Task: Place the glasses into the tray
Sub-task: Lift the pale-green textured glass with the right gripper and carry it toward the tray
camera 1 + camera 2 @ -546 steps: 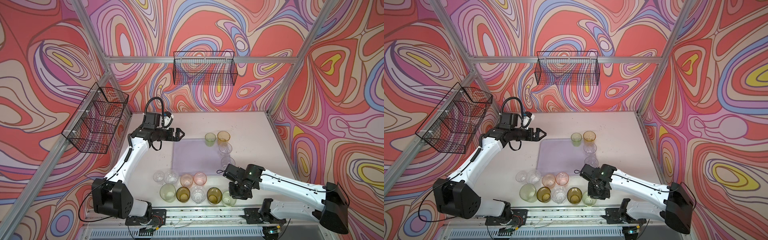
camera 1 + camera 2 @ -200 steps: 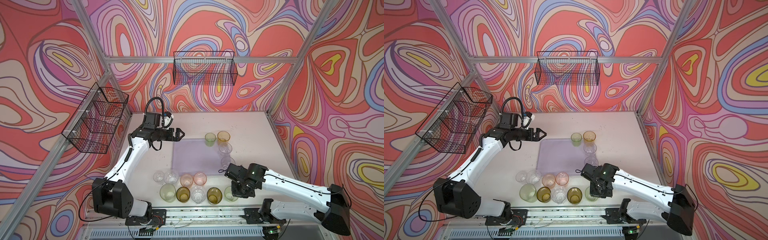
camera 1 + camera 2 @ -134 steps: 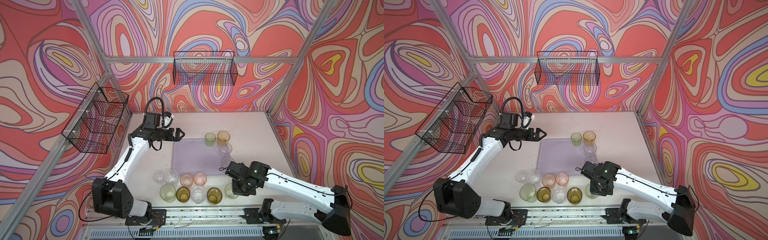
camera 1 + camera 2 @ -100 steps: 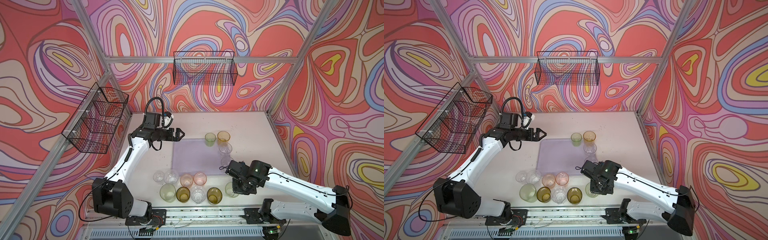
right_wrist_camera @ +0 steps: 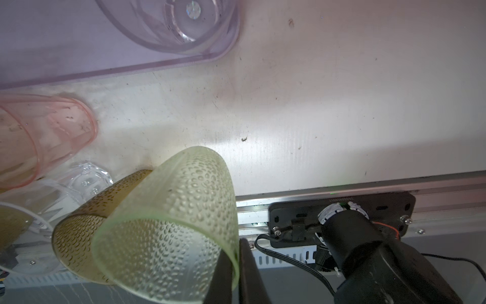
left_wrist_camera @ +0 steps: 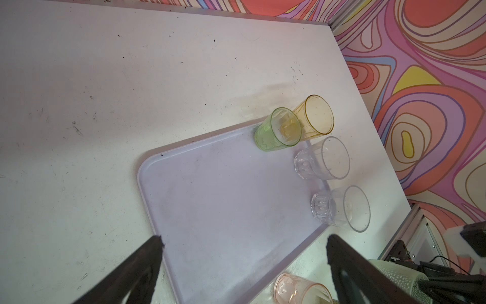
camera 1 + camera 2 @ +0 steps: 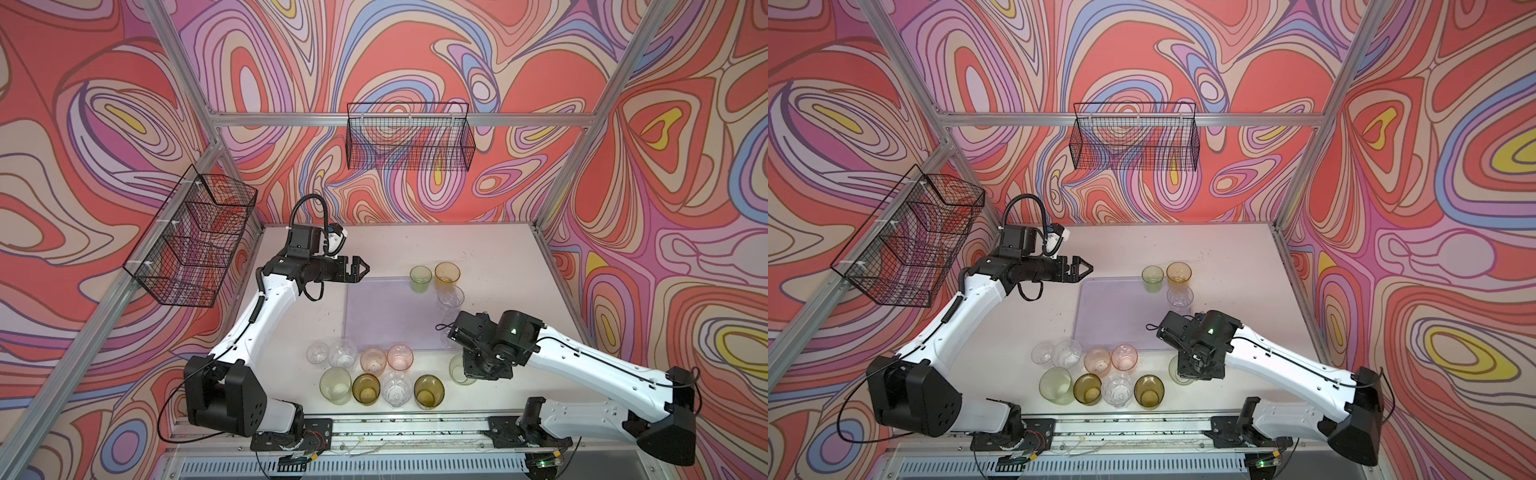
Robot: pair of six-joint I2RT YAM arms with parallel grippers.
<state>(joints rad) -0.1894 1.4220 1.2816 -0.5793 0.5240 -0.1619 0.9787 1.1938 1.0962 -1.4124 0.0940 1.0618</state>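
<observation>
1. Found right gripper (image 5: pixel 236 250) clenched on wall of pale green glass (image 5: pixel 168 210), just near-right of tray (image 7: pixel 386 311).
2. Noted left gripper (image 7: pixel 362 271) spread and empty by tray's far-left corner.
3. Judged pick-up in hand; possibly lifted, view unclear.
4. Next: carry onto bare tray floor, clear of four glasses (image 7: pixel 449 297) along right side, release upright.

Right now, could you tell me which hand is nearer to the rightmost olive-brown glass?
Right. The right hand, shut on a pale green glass, sits just beside the olive-brown glass; the left hand hangs open by the far left corner of the tray.
</observation>
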